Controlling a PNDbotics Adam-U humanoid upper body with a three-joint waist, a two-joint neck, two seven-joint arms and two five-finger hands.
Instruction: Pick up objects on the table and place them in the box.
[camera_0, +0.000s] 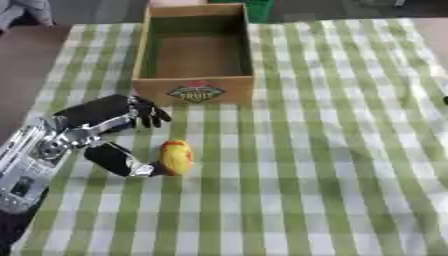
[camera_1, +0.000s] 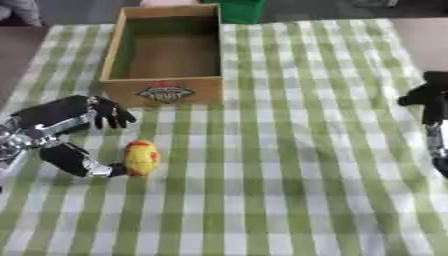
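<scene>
At lower left, the left hand (camera_0: 114, 125), fingers spread with thumb touching the yellow-and-red egg-shaped object (camera_0: 176, 157), is mid-grasp; next, close, lift toward the open wooden box (camera_0: 194, 91); right hand (camera_1: 430, 97) unclear.

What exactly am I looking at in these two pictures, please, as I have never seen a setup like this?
Both pictures come from a stereo camera in a humanoid robot's head, looking down at its table: one is the left eye, the other the right, taken at the same moment. The table wears a green checked cloth. At the far side stands an open wooden box, with nothing in it. The black and silver left hand reaches in from the left, its thumb touching a yellow and red egg-shaped object, while the fingers curl above it; nothing is lifted yet. The right hand shows only at the right eye's edge, idle.
</scene>
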